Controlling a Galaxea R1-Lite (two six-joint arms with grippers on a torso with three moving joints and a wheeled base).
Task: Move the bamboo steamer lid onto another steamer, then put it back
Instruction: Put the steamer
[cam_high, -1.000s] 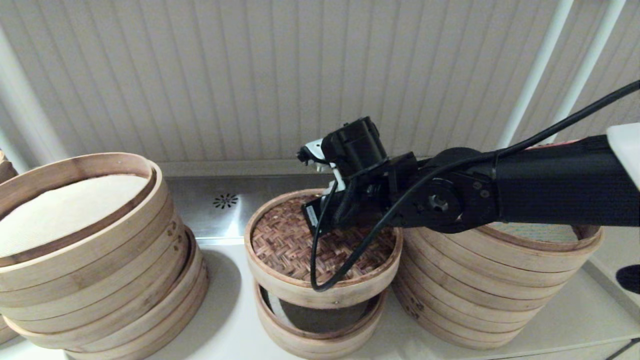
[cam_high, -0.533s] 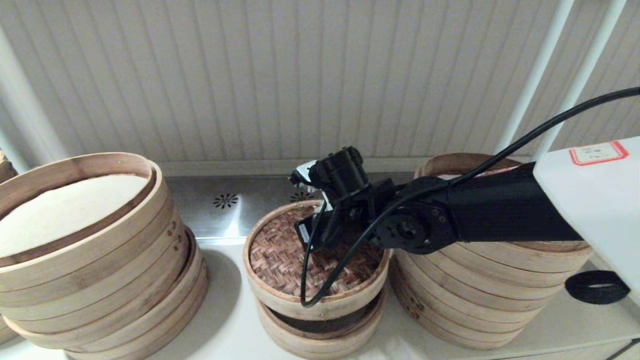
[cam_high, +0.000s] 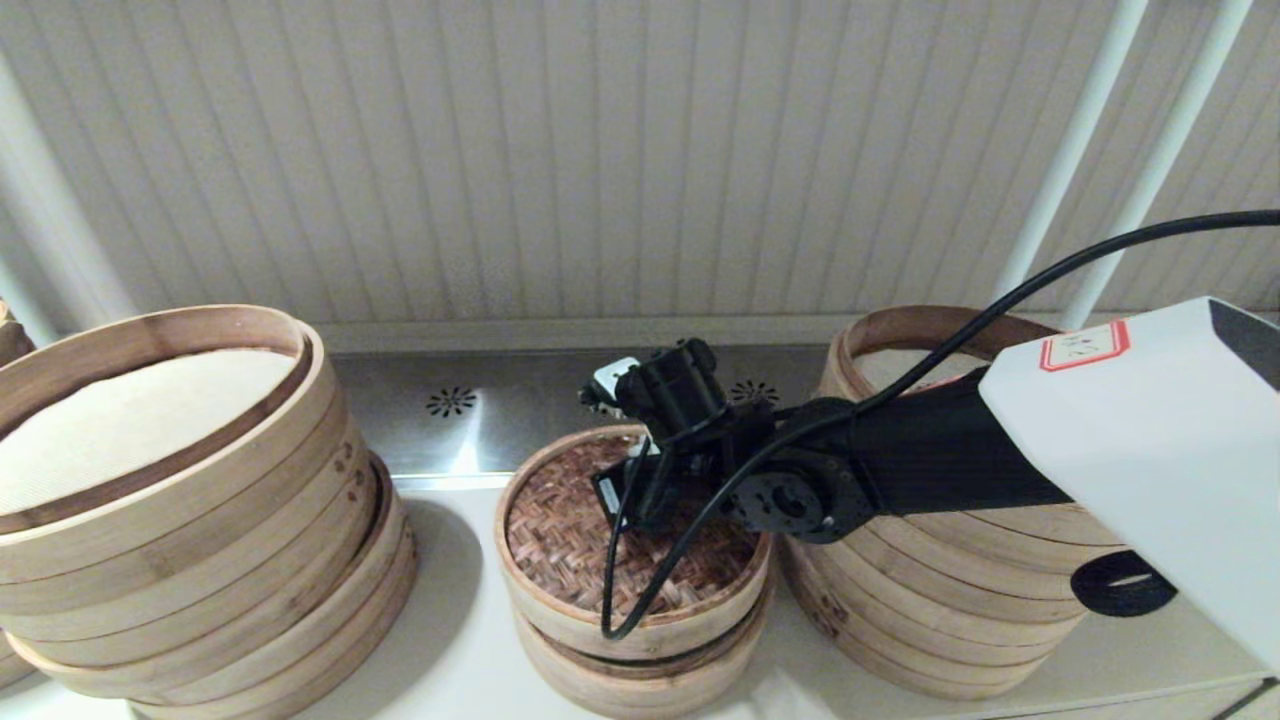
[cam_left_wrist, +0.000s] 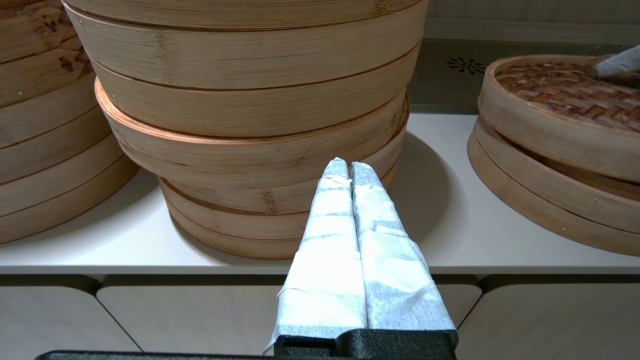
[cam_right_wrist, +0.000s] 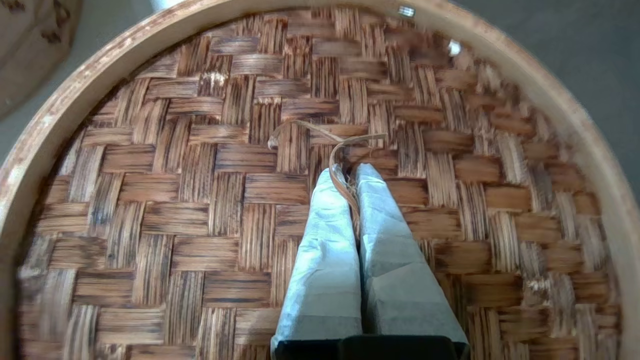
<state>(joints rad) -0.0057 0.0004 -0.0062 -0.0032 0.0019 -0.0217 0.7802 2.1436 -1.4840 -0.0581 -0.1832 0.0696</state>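
The bamboo steamer lid (cam_high: 570, 545), dark woven top inside a pale band, lies over the small low steamer (cam_high: 640, 680) at the shelf's middle. A thin dark gap still shows between the two (cam_left_wrist: 575, 167). My right gripper (cam_right_wrist: 348, 172) points down at the lid's centre and is shut on its thin bamboo strip handle (cam_right_wrist: 345, 150). In the head view the black wrist (cam_high: 690, 440) hides those fingers. My left gripper (cam_left_wrist: 348, 167) is shut on nothing, low at the shelf's front before the left stack. The lid's weave (cam_left_wrist: 550, 95) shows off to one side there.
A tall wide steamer stack with a pale cloth top (cam_high: 180, 500) stands on the left, another tall stack (cam_high: 960, 600) close on the right of the small steamer. Behind runs a steel strip with drain holes (cam_high: 450, 402). The shelf's front edge (cam_left_wrist: 150, 267) is near.
My right arm has come down with the lid. The wide gap over the small steamer has closed to a thin slit. The left gripper has not visibly moved.
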